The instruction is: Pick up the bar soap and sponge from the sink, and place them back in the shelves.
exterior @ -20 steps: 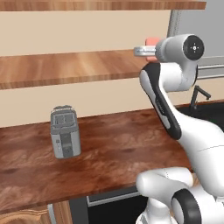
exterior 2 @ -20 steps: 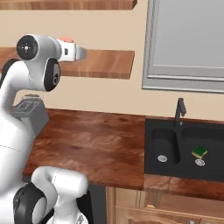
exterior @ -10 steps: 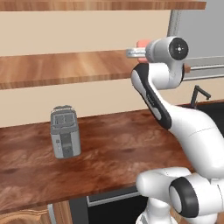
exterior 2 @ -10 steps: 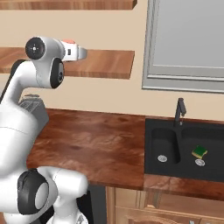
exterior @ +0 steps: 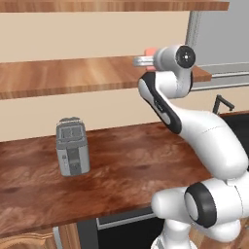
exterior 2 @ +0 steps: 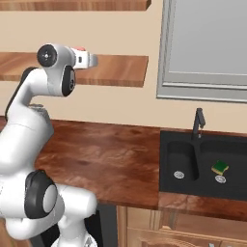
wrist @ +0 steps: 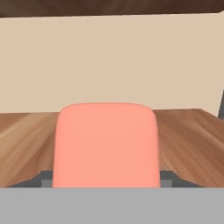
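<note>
Since a second ago the arm has reached forward toward the wall, carrying its load further in over the lower plank. The gripper (exterior: 144,59) is held level at shelf height, its jaws partly closed on the bar soap (wrist: 106,144), whose pink end pokes out past the wrist. In the hand view the soap stands upright in the jaws with bare wood to either side of it and the plain wall ahead.

The step in hand looks to be setting the soap down. It would go best if the jaws sink until the bar's underside meets the plank, let go only then, and draw straight back.

Room is modest: the upper plank hangs above the jaws, the wall closes the front, and the plank's right end lies off to their right, toward the window. Below and behind the jaws, the bench (exterior: 121,170) carries a toaster (exterior: 72,146). Far down to their right, the sponge (exterior 2: 220,168) waits in the sink (exterior 2: 231,185).
</note>
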